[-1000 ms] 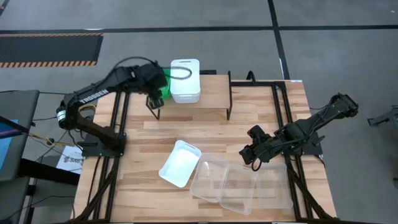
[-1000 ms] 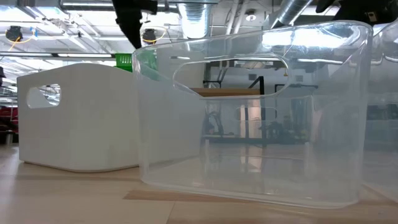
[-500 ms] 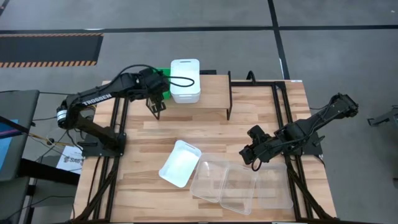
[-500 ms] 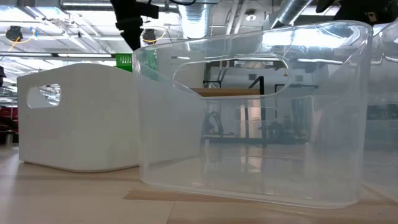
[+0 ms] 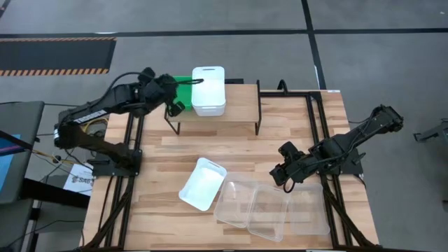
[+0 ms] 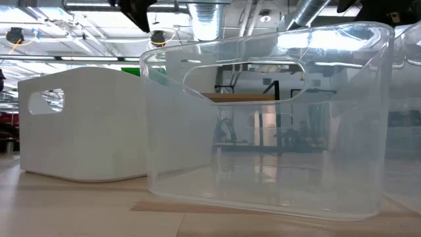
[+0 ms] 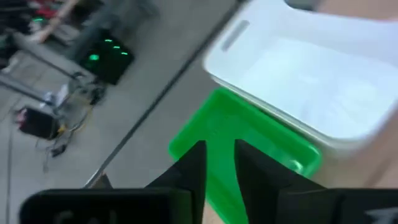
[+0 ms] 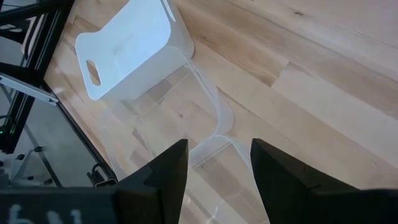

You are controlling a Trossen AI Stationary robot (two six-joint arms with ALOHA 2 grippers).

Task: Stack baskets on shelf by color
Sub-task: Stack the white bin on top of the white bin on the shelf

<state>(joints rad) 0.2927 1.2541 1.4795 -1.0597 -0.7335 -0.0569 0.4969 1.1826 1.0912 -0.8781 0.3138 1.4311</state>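
Here the left claw (image 7: 216, 163), fingers narrowly apart and seemingly empty, should lift away from the green basket (image 7: 239, 144); right claw (image 8: 214, 163) gapes idle.

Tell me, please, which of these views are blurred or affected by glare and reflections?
Left wrist view: everything is soft, the green basket and white basket smeared as if by motion. Low view: ceiling lights glare on the clear basket, whose walls distort the room behind. High view: sharp and evenly lit. Right wrist view: crisp on the wood, with faint reflections on the clear baskets' rims.
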